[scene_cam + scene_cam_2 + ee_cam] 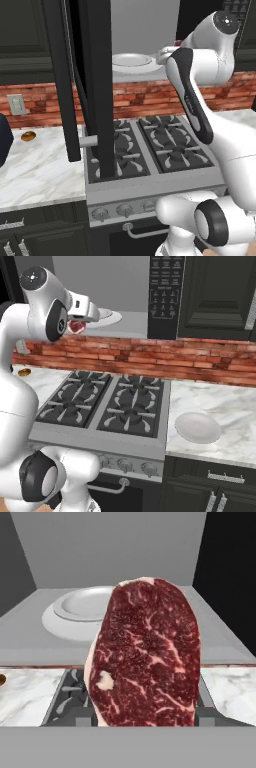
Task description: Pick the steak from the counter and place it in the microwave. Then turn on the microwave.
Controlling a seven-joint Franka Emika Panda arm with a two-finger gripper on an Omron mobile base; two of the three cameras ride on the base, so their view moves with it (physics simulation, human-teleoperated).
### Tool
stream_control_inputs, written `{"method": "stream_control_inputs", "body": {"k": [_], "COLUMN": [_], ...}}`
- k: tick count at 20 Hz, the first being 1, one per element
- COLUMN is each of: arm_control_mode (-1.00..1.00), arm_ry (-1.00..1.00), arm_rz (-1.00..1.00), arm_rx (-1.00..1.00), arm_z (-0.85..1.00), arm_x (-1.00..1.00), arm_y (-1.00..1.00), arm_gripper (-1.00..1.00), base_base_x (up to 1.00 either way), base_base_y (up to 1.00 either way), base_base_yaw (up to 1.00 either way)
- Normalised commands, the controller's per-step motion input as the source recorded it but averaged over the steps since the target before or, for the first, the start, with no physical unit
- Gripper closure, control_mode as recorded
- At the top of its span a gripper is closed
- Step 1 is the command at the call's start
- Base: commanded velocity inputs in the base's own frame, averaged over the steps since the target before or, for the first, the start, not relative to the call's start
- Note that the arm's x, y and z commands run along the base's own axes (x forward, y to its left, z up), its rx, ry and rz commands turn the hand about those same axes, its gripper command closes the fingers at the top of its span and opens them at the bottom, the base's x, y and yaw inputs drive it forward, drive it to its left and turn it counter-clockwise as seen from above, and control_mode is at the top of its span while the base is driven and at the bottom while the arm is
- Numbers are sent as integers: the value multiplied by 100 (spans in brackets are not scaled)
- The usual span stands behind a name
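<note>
A white robot arm lifts the steak (145,657) to the mouth of the open microwave (167,296) above a grey stovetop (107,406) in a dark-cabinet kitchen. The gripper (76,325) sits at the front lip of the oven's light grey cavity, its claw clamped on the meat — in the right base view a small patch of dark red shows just under the white hand, and in the hand view the marbled slab stands upright, close to the camera, hiding the finger tips. Beyond the steak lies the white round plate (80,607) on the microwave floor, toward the left of the cavity; the meat is in front of it and raised, not resting on it.

The microwave door (92,85) hangs wide open at the left, a tall black panel that reaches down in front of the stove's left burners in the left base view. The button keypad (166,281) is on the right side of the oven, above a red brick backsplash (200,361).

On the white marble counter (40,170) left of the stove, a small orange-brown item (28,135) lies near the wall. Right of the stove, a second pale plate (198,427) rests on the marble — well apart from the arm.
</note>
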Motion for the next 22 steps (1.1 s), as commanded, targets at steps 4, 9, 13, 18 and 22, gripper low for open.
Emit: {"method": "stream_control_inputs", "body": {"k": [4, 9, 13, 18, 22], "arm_control_mode": [-100, -100, -100, -100, -100], "arm_ry": [-2, 0, 0, 0, 0], "arm_rz": [1, 2, 3, 7, 8], "arm_rx": [-5, -1, 0, 0, 0], "arm_z": [4, 7, 2, 2, 2], "arm_x": [35, 39, 43, 44, 43], "arm_y": [27, 16, 15, 2, 9], "arm_gripper": [100, 100, 100, 100, 100], "base_base_x": [0, 0, 0, 0, 0], "base_base_y": [0, 0, 0, 0, 0], "base_base_yaw": [0, 0, 0, 0, 0]}}
